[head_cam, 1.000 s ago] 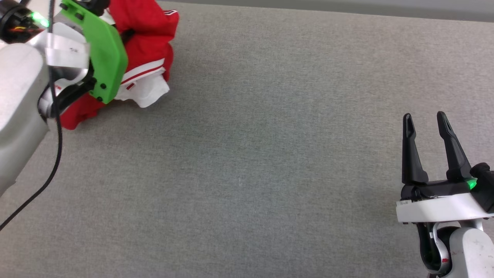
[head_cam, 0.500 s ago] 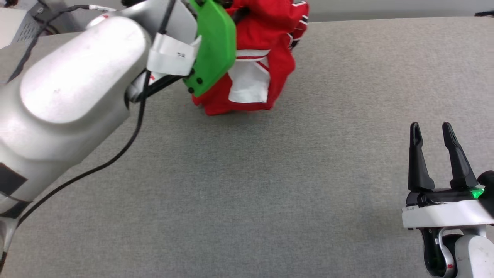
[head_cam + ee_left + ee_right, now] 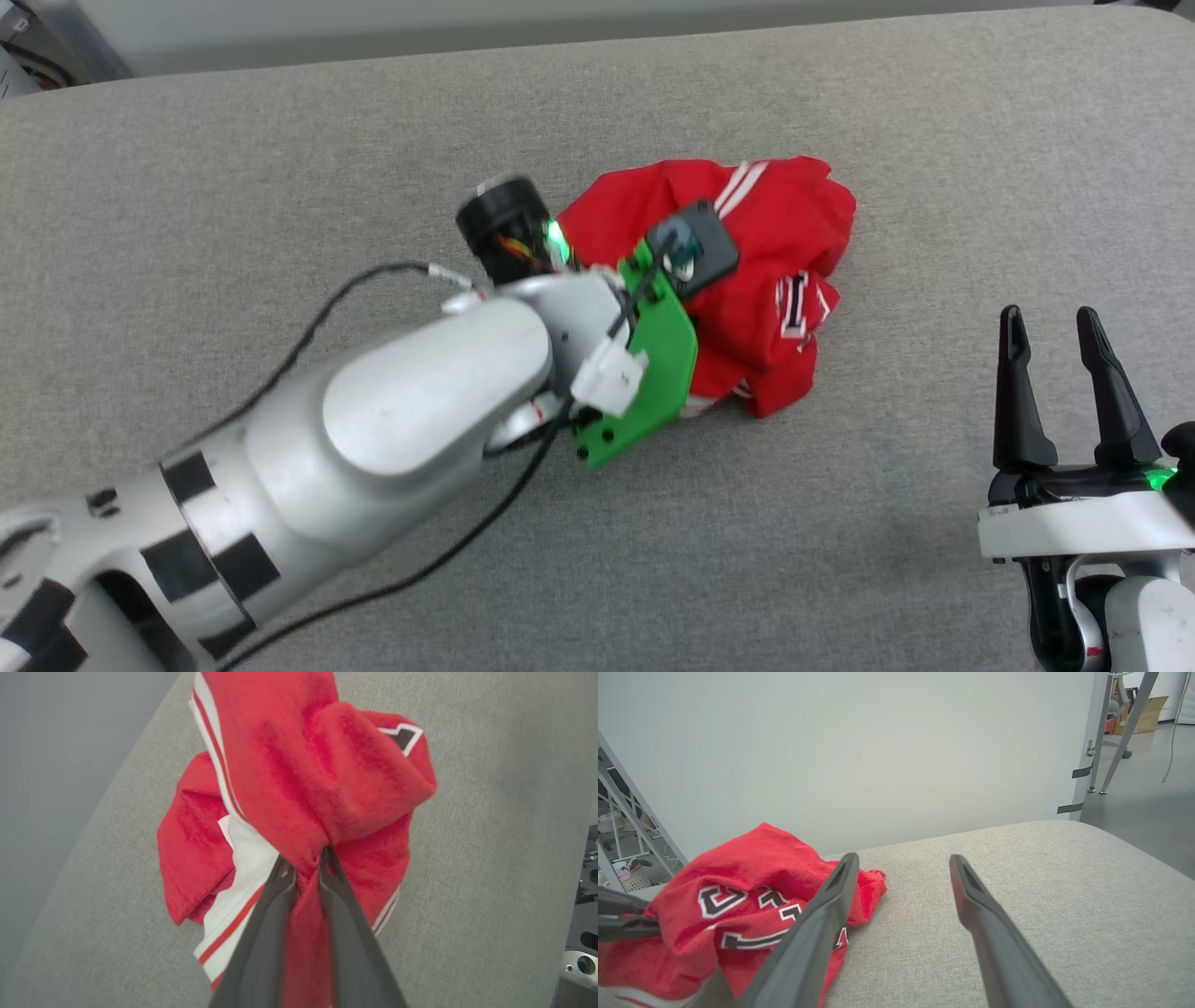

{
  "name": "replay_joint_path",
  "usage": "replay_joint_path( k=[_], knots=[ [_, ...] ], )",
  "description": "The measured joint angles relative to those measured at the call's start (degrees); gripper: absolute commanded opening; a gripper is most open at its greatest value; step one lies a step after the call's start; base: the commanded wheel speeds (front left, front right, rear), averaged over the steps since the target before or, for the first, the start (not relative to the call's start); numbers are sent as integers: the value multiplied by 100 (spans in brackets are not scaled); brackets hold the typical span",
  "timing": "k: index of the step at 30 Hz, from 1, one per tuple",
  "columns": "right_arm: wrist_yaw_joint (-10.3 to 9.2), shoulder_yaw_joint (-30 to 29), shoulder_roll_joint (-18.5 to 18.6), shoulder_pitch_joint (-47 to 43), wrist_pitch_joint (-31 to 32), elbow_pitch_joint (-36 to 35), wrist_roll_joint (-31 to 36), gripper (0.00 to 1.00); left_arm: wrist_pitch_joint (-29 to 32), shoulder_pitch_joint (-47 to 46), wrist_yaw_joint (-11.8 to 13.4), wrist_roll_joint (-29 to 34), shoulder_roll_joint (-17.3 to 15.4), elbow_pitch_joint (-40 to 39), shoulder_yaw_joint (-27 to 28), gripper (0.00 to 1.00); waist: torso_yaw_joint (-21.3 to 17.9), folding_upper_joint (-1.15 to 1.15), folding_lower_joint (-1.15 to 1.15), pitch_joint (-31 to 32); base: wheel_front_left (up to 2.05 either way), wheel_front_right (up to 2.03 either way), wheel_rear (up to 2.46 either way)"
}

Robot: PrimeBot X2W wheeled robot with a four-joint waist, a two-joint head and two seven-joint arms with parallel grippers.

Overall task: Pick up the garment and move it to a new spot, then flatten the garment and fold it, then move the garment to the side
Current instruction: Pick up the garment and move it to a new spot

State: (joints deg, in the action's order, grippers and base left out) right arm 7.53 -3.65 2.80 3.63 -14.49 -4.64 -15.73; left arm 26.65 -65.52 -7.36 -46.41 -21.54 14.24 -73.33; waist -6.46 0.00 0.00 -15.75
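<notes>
The left gripper point(image 3: 303, 858) is clenched on a bunched red fold of the garment point(image 3: 299, 765), which sits crumpled at the centre of the left wrist frame, its lower folds on the grey fabric surface point(image 3: 280, 187). The right gripper point(image 3: 1050, 322), at the head frame's lower right, stands spread and empty, the garment apart to its upper left

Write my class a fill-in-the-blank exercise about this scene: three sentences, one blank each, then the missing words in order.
1. The bunched garment is mostly ____ in colour.
2. The left gripper is ____ on a fold of the garment.
3. The right gripper, apart from the garment, holds nothing, and its jaws stand ____.
Missing words: red; shut; open.
</notes>
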Motion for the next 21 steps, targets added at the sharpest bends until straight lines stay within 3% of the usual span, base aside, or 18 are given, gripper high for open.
replay_joint_path(
  k=[7,14,16,21],
  knots=[
    [0,12,-1,36,0,0,24,100,323,1290,1,389,40,93,-10,0,94,0,0,-116,0,0,0],
    [0,-23,-1,31,0,31,57,100,30,1666,3,454,65,199,58,0,172,0,0,-94,0,0,0],
    [0,-24,-1,24,0,51,92,100,-412,1664,2,455,78,357,25,100,194,0,0,-46,0,0,0],
    [0,-23,0,-37,0,81,110,100,-1962,1659,8,422,169,780,247,100,245,0,0,160,0,0,0]
  ],
)
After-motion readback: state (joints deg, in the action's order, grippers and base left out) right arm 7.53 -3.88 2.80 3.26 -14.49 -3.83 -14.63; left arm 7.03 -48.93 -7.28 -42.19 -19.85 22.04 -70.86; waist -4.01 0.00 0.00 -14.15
